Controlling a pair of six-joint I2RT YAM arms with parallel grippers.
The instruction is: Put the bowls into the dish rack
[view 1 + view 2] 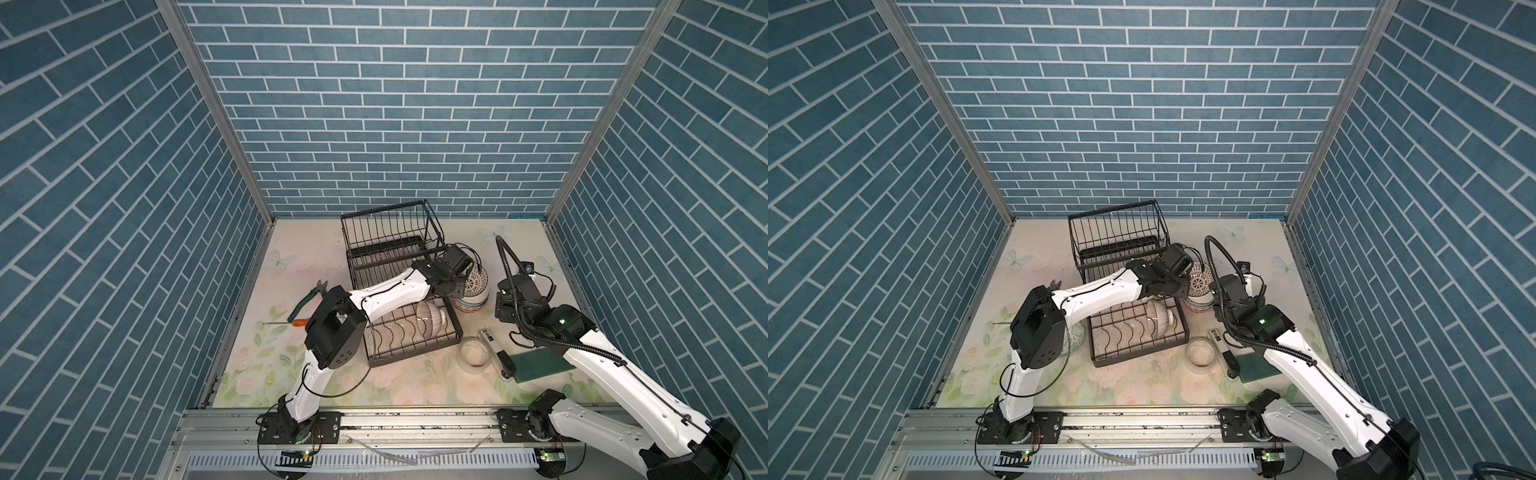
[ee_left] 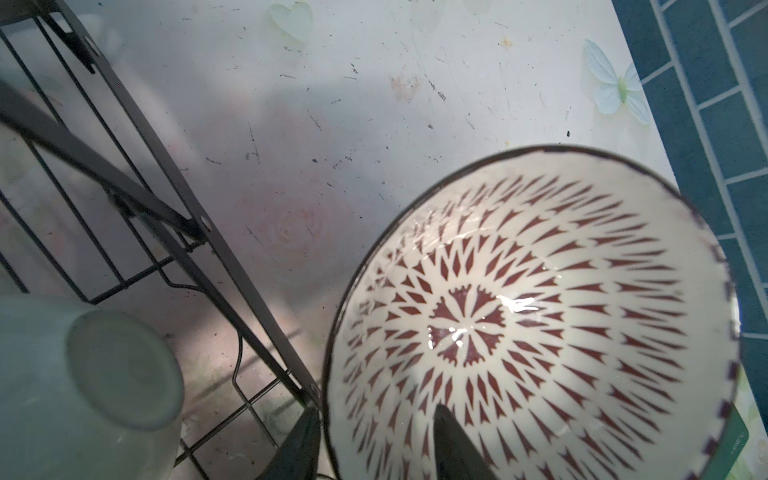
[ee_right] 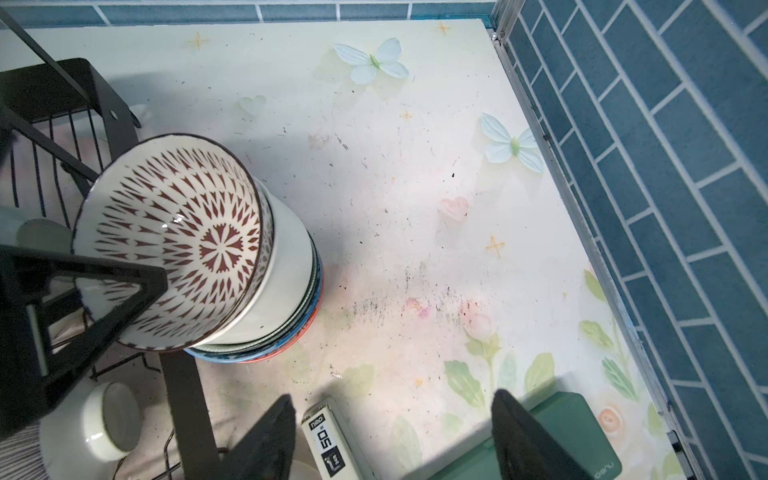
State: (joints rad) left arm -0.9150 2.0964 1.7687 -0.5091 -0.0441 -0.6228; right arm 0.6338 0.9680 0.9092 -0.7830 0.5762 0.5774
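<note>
The dish rack (image 1: 386,245) stands on the table (image 1: 316,249), and the stack of bowls (image 1: 469,303) sits just beside the rack's right side. The left arm reaches across the rack to that stack. In the left wrist view the left claw (image 2: 376,405) straddles the rim of the patterned bowl (image 2: 532,324), one finger inside the bowl and the other outside it, next to the rack's frame. The fingers have not yet pinched the rim. This patterned bowl, white with a dark red lattice inside, lies tilted on top of the stack, above a cream bowl (image 3: 286,270) and a blue-and-orange bowl (image 3: 266,355) at the bottom. Inside the rack's lower tray a striped bowl (image 1: 428,322) stands on edge between the wire dividers, and a pale bowl (image 2: 104,374) lies beside it with its foot showing. The right claw (image 3: 392,397) hangs with its fingers wide apart and nothing between them, further right of the rack than the stack, above a stapler (image 3: 328,436) and a green case (image 3: 573,432). A tape ring (image 1: 473,353) lies off the rack's near right corner. Pliers (image 1: 309,297) and a screwdriver (image 1: 291,322) lie to the rack's left.
</note>
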